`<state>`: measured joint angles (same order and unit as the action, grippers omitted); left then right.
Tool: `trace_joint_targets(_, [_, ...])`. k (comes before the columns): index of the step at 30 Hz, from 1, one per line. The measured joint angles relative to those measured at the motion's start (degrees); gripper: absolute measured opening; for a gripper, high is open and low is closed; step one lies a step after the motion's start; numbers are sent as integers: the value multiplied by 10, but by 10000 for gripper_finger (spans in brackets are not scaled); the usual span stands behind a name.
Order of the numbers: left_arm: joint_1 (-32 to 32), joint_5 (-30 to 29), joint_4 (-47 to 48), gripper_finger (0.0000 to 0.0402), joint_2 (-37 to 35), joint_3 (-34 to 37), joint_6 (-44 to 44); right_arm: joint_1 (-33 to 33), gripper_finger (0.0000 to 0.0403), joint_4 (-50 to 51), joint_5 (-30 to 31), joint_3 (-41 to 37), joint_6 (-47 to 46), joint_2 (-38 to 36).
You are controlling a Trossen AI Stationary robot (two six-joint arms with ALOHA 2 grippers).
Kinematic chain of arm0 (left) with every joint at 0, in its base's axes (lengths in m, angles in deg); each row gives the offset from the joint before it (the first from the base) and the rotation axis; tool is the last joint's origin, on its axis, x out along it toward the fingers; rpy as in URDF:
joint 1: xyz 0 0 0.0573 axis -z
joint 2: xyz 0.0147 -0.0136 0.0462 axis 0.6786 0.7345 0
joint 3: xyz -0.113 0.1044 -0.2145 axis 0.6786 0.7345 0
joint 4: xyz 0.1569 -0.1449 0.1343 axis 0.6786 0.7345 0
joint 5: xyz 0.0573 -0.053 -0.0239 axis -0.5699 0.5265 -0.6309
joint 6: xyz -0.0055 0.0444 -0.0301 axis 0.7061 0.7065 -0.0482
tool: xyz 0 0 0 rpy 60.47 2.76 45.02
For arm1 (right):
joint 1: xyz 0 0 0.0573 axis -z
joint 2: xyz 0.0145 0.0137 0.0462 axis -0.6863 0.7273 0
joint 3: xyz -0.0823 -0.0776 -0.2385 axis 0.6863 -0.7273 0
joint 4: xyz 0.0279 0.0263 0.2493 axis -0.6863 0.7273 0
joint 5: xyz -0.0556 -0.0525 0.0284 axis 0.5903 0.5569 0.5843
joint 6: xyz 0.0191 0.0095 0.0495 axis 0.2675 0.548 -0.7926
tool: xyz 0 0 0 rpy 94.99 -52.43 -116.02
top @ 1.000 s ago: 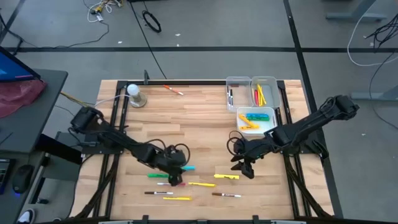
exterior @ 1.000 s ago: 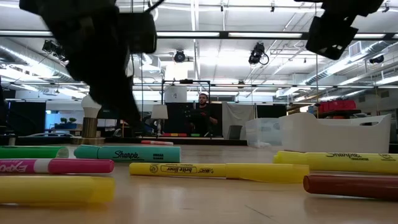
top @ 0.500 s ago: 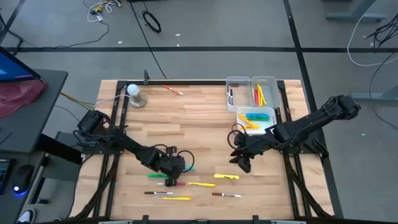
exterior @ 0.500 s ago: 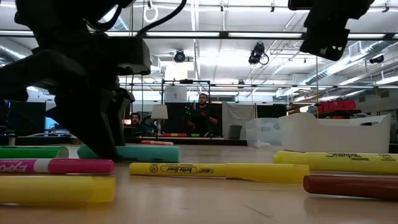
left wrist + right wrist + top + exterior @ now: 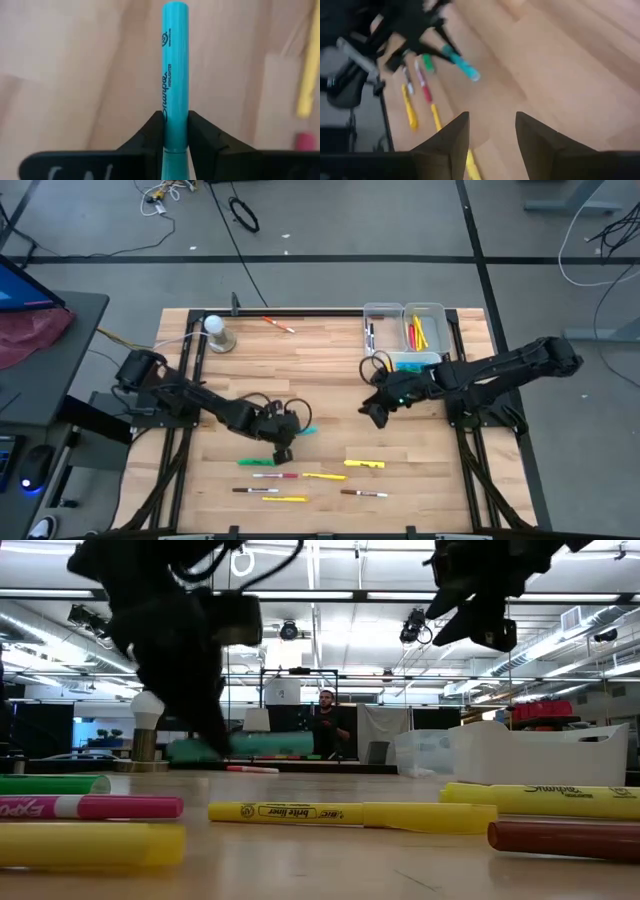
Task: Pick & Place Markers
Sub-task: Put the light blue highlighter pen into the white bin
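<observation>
My left gripper is shut on a cyan highlighter, which the low view shows as a cyan highlighter level above the table. My right gripper hangs open and holds nothing, right of centre; the right wrist view shows its gap. Loose markers lie flat near the table's near edge: a green one, a pink-and-white one, yellow ones, and dark-capped white ones. A red-capped one lies by the far edge. My left gripper pinches the cyan highlighter's barrel between its two fingers, coming from above and lying across it. Most of the pen's length sticks out on one side of the fingers. The highlighter is lifted clear of the table and sits about level.
Clear bins stand at the far right: two narrow ones and a wider one holding yellow and cyan markers. A white ball on a grey base stands far left. Bare wood lies between the two grippers.
My left gripper has risen and drawn slightly toward the far edge, taking the cyan highlighter off the table, where it lay beside the green one. My right gripper has moved toward the far edge and somewhat left, away from the yellow marker.
</observation>
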<state>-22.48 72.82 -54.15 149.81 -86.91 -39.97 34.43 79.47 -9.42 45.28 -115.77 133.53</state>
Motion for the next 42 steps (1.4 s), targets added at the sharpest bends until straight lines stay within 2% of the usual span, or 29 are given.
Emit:
trace_joint_targets(4, [-22,-9,17,66,-36,0,0,18,160,-46,2,0,-12,0])
trace_joint_targets(9, [-70,-75,41,66,-83,0,-6,27,160,-134,2,0,1,2])
trace_joint_targets(13, [-116,-74,-2,66,-121,0,9,38,166,-164,16,0,-18,2])
trace_joint_targets(19, [-145,-41,-187,66,-156,-1,23,48,221,-181,55,0,-20,3])
trace_joint_targets(25, [-145,-31,-366,66,-157,-1,41,37,259,-332,41,0,129,13])
trace_joint_targets(31, [-145,-20,-416,66,-157,-1,57,34,253,-442,86,0,186,17])
trace_joint_targets(36, [-144,-11,-438,66,-157,-1,60,36,235,-452,99,0,228,18])
trace_joint_targets(42, [-142,10,-446,75,-157,-1,61,36,213,-472,95,0,228,34])
